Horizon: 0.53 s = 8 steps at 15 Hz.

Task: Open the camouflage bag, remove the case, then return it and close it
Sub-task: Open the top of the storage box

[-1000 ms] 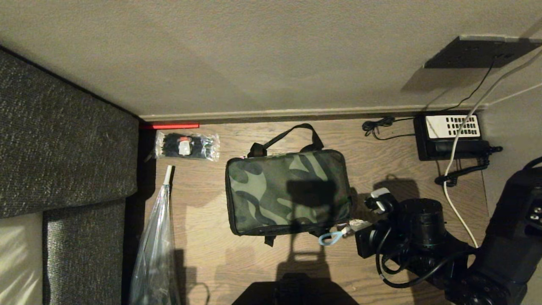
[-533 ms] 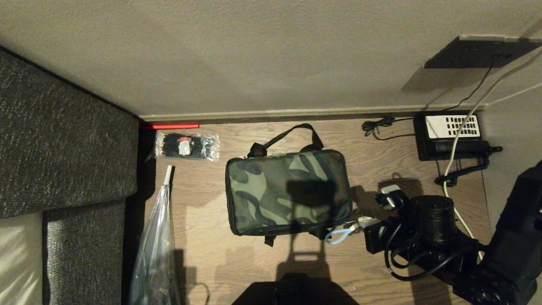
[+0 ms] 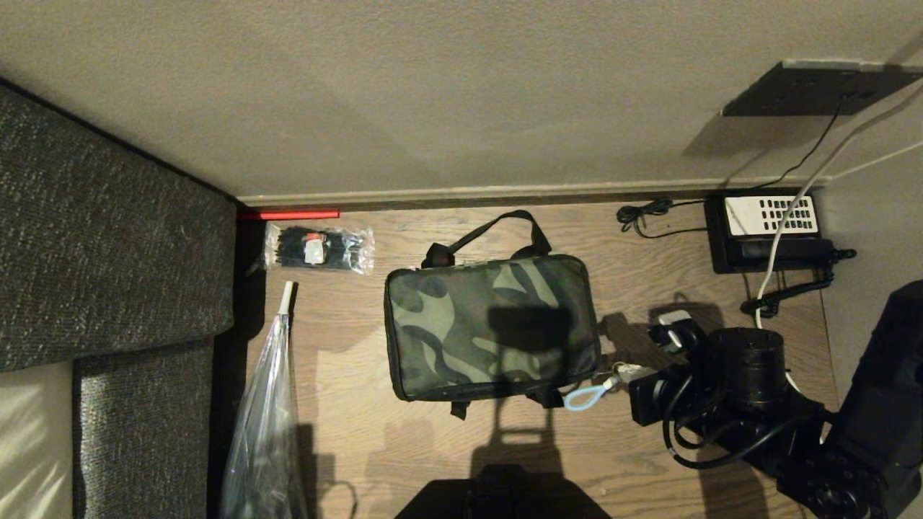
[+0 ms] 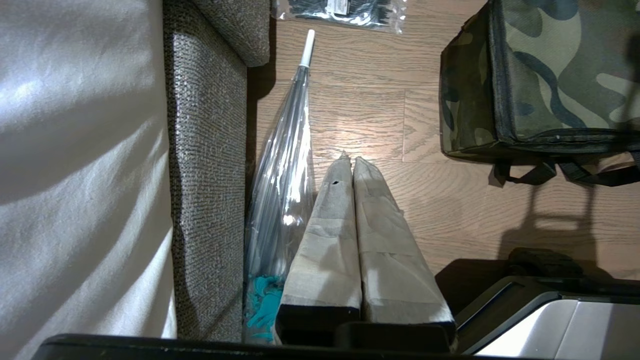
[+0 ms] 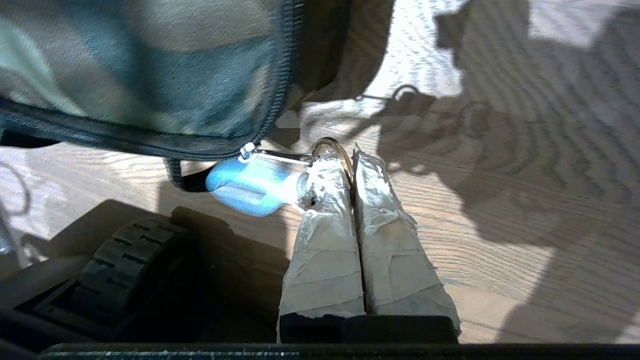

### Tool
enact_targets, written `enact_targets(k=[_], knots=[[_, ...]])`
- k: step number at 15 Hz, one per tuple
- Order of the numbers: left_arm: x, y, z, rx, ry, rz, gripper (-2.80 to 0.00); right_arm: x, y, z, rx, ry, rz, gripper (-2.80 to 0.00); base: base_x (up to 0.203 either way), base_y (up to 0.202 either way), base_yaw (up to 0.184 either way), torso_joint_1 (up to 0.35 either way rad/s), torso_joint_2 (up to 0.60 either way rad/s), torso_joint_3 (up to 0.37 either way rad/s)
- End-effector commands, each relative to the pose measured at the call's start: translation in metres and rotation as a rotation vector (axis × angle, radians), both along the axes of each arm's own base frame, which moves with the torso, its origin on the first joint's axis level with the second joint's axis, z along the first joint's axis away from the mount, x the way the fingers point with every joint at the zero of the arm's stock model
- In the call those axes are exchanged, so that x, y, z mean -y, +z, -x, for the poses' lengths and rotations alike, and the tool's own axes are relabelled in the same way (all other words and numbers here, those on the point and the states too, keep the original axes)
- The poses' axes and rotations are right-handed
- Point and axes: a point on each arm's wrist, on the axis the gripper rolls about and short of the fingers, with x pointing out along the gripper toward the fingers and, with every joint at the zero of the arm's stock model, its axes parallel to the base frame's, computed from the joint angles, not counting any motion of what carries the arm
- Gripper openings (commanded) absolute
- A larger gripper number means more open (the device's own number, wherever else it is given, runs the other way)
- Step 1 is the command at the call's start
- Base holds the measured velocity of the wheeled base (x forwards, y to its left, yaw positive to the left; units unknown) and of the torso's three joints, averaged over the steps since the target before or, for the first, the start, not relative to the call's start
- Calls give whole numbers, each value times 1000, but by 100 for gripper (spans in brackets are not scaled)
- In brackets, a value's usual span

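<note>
At lower right of the frame, the right gripper (image 3: 626, 375), pinching the zipper ring (image 5: 334, 150), has dragged it rightward. The camouflage bag (image 3: 490, 326), mid-frame, looks zipped; opening has barely begun.

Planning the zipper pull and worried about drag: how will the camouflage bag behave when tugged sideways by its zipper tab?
The camouflage bag looks soft-sided, so it may deform first. On smooth wood floor it will probably slide. The right gripper pinches only the small ring.
</note>
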Motion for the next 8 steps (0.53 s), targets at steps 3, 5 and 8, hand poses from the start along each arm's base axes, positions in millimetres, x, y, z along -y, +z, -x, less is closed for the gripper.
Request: enact_targets(k=[3,5,8], knots=[[0,-1,0,-2,1,1,-280,6,0,-3,10,-18,7,-280,0,0,0,0,0,0],[0,-1,0,-3,1,1,-280,7,1,-6,18,-25,5,-280,0,0,0,0,0,0],[0,-1,0,-1,1,1,-280,6,3,-10,32,-26,-3,-280,0,0,0,0,0,0]])
